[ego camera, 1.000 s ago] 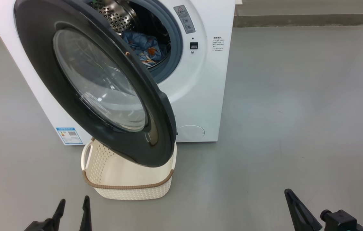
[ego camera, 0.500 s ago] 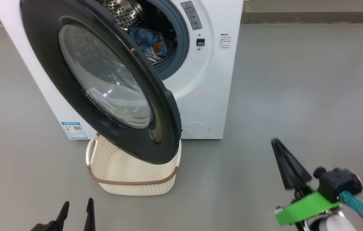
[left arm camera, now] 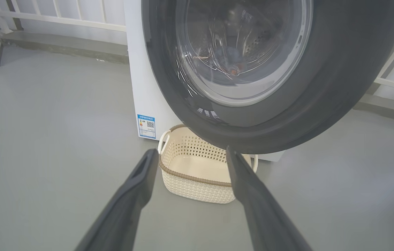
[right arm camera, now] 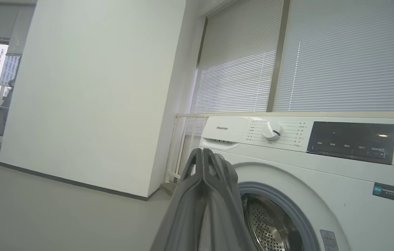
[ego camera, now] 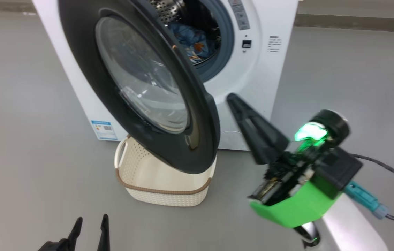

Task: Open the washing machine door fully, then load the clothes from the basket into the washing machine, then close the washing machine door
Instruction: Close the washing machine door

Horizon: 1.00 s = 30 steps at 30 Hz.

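- I look down from the head at the big white boxy washing machine (ego camera: 263, 87), up at 12 o'clock in my view.
- Its large round shiny black door (ego camera: 78, 62) stands part way open. It swings out toward me and fills the view from 10 to 12 o'clock. The clear bulging glass window (ego camera: 141, 76) sits in its middle.
- Past the door's edge, at 12 o'clock, the light-blue clothes (ego camera: 191, 40) with orange patches lie inside the steel drum with holes (ego camera: 169, 8). The grey-blue rubber gasket (ego camera: 226, 45) rings them.
- The small cream plastic basket (ego camera: 162, 197) with the brown rim sits on the grey floor (ego camera: 340, 69) at 6 o'clock. It is right in front of the machine and under the door's low edge. Its bare cream bottom shows.
- A little blue label sticker (ego camera: 104, 129) is on the machine's front, at 10 o'clock from the basket.
- My right gripper (ego camera: 232, 98) is raised at 4 o'clock. Its two long dark fingers are pressed tight together with nothing between them. The tip points to 11 o'clock, just beside the door's edge, with a small gap.
- A bright green plastic part (ego camera: 294, 205) wraps that wrist.
- My left gripper (ego camera: 92, 218) sits low at 7 o'clock — fingers spread wide, holding nothing, well apart from the basket.
- From the right wrist, a round white knob (right arm camera: 272, 130) shows on the machine's top panel at 3 o'clock.
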Tool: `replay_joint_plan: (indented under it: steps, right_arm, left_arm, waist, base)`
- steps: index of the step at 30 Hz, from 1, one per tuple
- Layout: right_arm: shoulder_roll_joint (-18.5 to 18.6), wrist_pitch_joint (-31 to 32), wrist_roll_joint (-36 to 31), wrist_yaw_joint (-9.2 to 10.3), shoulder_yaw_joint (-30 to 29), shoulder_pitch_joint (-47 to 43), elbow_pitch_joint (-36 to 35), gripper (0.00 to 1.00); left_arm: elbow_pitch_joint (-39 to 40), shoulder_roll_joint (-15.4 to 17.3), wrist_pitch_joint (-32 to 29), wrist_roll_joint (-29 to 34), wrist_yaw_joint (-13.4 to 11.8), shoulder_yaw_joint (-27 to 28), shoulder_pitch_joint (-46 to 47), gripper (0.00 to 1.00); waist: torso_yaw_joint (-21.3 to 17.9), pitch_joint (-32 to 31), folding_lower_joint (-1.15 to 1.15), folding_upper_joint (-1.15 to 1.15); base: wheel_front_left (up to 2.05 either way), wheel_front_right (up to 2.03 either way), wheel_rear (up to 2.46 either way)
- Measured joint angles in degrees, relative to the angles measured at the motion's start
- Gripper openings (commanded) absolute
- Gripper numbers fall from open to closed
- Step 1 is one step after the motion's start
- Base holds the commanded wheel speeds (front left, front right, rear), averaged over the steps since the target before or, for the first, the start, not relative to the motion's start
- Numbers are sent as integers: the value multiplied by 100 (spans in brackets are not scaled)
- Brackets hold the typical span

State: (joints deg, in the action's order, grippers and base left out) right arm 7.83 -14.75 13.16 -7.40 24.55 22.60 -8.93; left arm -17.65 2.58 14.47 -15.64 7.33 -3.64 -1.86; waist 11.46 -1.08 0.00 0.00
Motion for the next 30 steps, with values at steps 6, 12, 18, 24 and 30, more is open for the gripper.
replay_joint_plan:
  steps: [6, 12, 18, 24, 30]
  right_arm:
    - [-37, 1, 181, 0, 699, 114, 530, 0]
    - [-67, 1, 302, 0, 933, 96, 1150, 0]
    - [-30, 1, 450, 0, 920, 105, 1736, 0]
    - [79, 1, 467, 0, 735, 387, 1993, 0]
    - [244, 1, 467, 0, 664, 730, 2040, 0]
  left_arm:
    - [2, -2, 0, -123, -19, -223, 15, 100]
    - [42, -2, 0, -333, -135, -357, 103, 100]
    - [136, -4, 0, -527, -215, -602, 288, 100]
    - [289, -10, 1, -787, -363, -882, 489, 100]
    - [453, -30, 9, -944, -461, -1077, 680, 100]
  waist:
    - [247, 77, 0, 0]
    - [427, 231, 0, 0]
    - [588, 568, 0, 0]
    - [742, 968, 0, 0]
    - [857, 1394, 0, 0]
  base:
    - [0, 0, 0]
    - [0, 0, 0]
    - [0, 0, 0]
    - [0, 0, 0]
    - [0, 0, 0]
